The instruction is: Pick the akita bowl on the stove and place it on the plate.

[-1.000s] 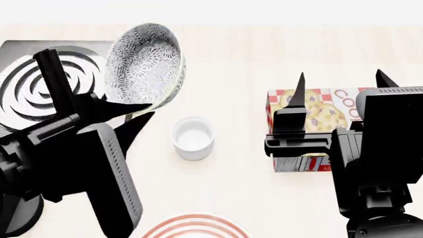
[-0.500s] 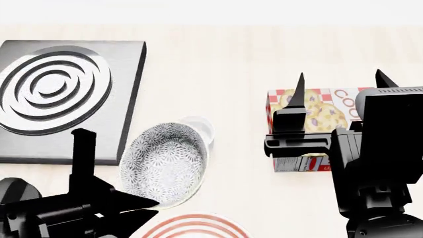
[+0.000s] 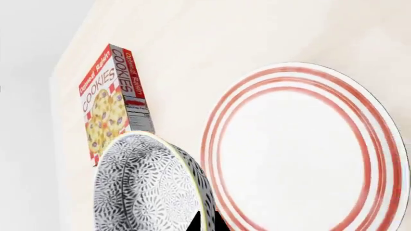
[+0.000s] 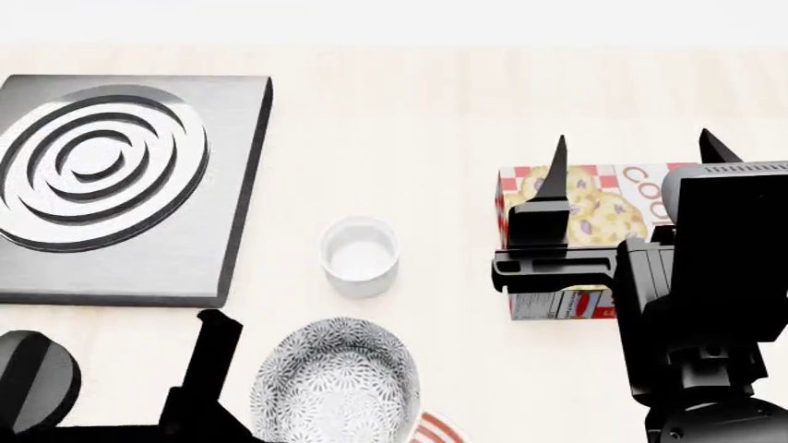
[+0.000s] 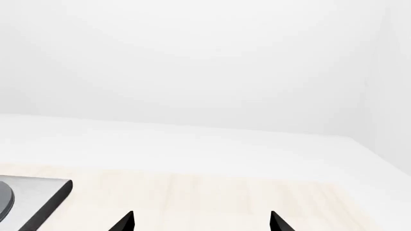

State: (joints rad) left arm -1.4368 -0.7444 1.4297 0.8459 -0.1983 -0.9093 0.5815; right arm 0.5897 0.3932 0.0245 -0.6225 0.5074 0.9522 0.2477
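The left gripper's fingers are pinching the akita bowl by its rim at the head view's lower centre, carrying it tilted above the plate for placing. The right gripper is idling, fingers spread.

**Three views, one shared tabletop**

The head camera looks steeply down over the stove and cookie box. The left wrist camera sits close above the plate, sharing that box. The right wrist camera faces level along the table, catching the stove's corner.
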